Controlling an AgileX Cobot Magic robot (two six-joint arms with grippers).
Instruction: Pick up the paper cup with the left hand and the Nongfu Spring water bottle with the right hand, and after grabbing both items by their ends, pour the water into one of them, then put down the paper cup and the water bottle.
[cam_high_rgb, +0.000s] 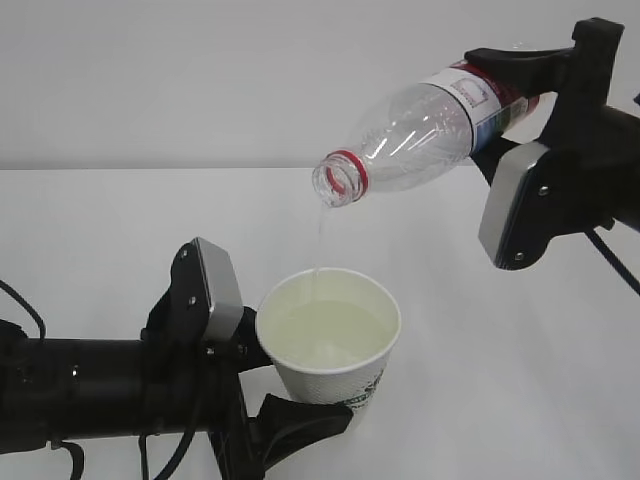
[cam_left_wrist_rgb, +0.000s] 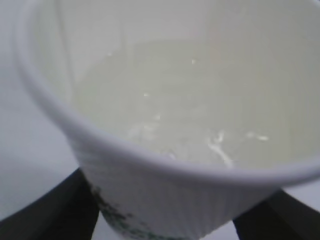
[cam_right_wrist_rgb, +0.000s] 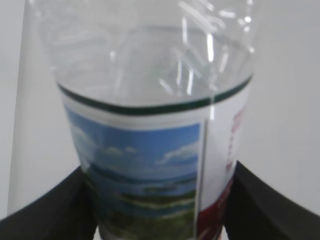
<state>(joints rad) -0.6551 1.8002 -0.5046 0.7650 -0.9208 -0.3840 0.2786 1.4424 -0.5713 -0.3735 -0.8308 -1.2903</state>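
Observation:
The paper cup (cam_high_rgb: 335, 375) stands upright in my left gripper (cam_high_rgb: 318, 402), which is shut on its lower wall. Pale water (cam_high_rgb: 330, 335) fills most of the cup. Above it and to the right, my right gripper (cam_high_rgb: 505, 108) is shut on the labelled end of the Nongfu Spring water bottle (cam_high_rgb: 420, 130). The bottle tilts with its red-ringed mouth down-left over the cup, and a thin stream (cam_high_rgb: 318, 240) falls from it. The left wrist view shows the cup (cam_left_wrist_rgb: 165, 190) between black fingers (cam_left_wrist_rgb: 50, 212). The right wrist view shows the bottle (cam_right_wrist_rgb: 150, 100) between black fingers (cam_right_wrist_rgb: 270, 205).
A plain white table (cam_high_rgb: 520, 380) lies under both arms, with a pale wall (cam_high_rgb: 200, 70) behind. The left arm (cam_high_rgb: 80, 385) reaches in from the lower left and the right arm (cam_high_rgb: 600, 150) from the upper right.

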